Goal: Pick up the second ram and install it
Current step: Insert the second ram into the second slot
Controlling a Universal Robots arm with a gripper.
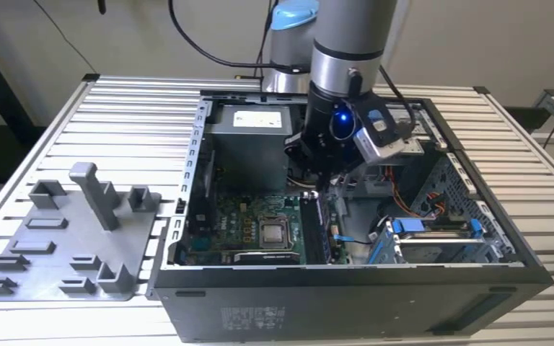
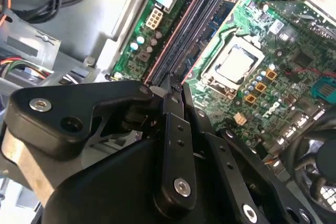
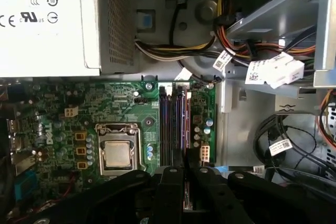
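My gripper (image 1: pixel 327 189) reaches down into the open computer case (image 1: pixel 354 277), over the memory slots beside the processor socket (image 1: pixel 275 232). In both wrist views its black fingers are shut, and the tips (image 2: pixel 172 83) rest at the near end of the slots (image 3: pixel 185 170). The second ram (image 2: pixel 197 30) is a long, dark, narrow stick standing in a slot (image 3: pixel 181 124) directly under the fingertips. It stands beside another dark stick. In the exterior view it shows as a thin dark strip (image 1: pixel 320 231) on the motherboard. The tips clamp its edge.
A grey fixture plate with an upright post (image 1: pixel 94 194) lies on the slatted table at the exterior view's left. Inside the case are the power supply (image 1: pixel 248 122), bundled cables (image 3: pixel 283 145) and blue drive-bay clips (image 1: pixel 407 225). No fan sits on the socket.
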